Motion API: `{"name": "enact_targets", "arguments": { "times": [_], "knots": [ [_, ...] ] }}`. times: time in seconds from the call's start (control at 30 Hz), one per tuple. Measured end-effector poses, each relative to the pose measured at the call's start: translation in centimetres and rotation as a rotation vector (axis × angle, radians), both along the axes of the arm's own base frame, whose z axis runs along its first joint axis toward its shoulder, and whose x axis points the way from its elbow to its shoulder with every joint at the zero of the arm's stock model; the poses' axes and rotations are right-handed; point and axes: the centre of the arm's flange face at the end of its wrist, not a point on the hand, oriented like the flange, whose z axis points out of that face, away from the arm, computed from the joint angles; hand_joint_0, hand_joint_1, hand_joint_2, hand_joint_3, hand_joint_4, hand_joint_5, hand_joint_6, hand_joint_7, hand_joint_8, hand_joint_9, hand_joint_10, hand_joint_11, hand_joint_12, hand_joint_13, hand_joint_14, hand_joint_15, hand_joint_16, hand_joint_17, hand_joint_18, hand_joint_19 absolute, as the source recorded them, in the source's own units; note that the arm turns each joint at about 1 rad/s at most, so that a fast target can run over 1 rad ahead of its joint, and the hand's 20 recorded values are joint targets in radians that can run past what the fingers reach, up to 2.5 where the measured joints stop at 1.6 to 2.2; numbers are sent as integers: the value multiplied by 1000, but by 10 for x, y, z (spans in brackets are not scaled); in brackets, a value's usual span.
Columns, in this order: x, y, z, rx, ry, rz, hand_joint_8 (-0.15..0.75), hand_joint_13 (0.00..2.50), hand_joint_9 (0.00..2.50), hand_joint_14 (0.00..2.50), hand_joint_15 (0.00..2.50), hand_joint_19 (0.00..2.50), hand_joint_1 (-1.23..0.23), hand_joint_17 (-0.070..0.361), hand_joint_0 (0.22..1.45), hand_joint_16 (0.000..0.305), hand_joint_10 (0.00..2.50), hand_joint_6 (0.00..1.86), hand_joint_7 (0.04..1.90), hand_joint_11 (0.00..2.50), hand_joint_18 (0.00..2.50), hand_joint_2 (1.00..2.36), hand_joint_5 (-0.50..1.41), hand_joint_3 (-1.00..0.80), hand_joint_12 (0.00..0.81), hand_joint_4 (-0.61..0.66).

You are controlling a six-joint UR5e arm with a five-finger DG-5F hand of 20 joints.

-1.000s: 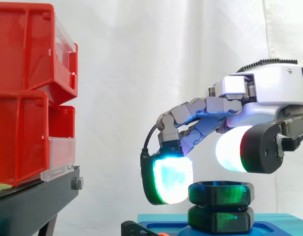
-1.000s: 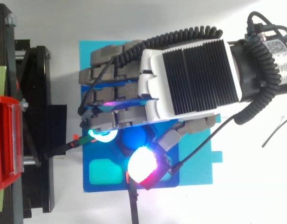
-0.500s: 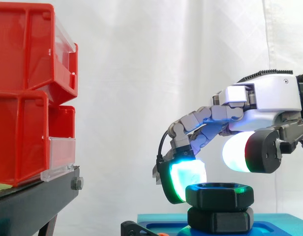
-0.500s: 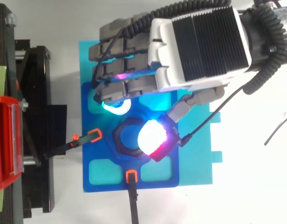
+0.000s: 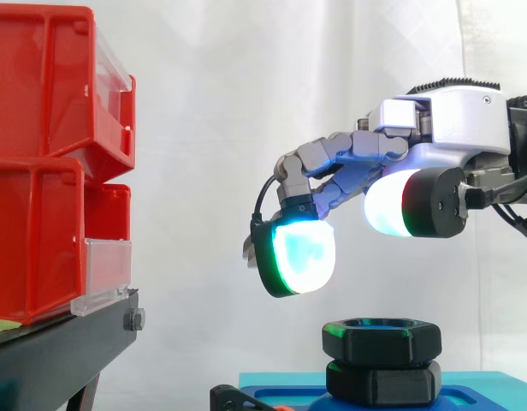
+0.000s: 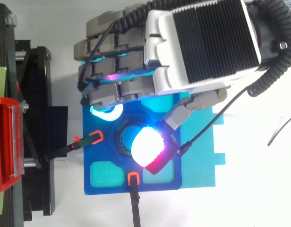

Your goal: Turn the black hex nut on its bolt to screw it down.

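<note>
Hand (image 5: 443, 128) hovers above nut (image 5: 381, 341), clear gap under pads (image 5: 302, 255). Fingers loosely bent, wide from thumb, holding nothing. Nut flat on blue base (image 6: 105, 189), axis vertical, hole up. Bins (image 5: 50, 163) well left; open room between.

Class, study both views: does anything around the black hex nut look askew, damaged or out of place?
Nothing stands out. The black hex nut sits level, squarely over the matching black hexagonal block on the blue plastic base plate. The robot's hand hovers above it, fingers loosely bent, touching nothing.
</note>
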Motion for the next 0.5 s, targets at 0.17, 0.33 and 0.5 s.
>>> {"name": "enact_targets", "arguments": {
  "times": [0.17, 0.33, 0.5],
  "knots": [
    [5, 13, 1, 1, -18, 2, 224, 567, 712, 9, 205, 291, -278, 123, 445, 55, 1, 502, 1247, 78, 450, 1000, -57, -500, 316, 129],
    [10, 23, -11, 3, -12, -10, 225, 568, 727, 9, 209, 291, -276, 123, 446, 54, 3, 502, 1248, 70, 450, 1000, -57, -500, 315, 123],
    [16, 31, -24, 4, -16, -6, 222, 568, 722, 9, 211, 291, -277, 123, 447, 54, 3, 502, 1263, 79, 451, 1000, -53, -500, 317, 106]
  ]
}}
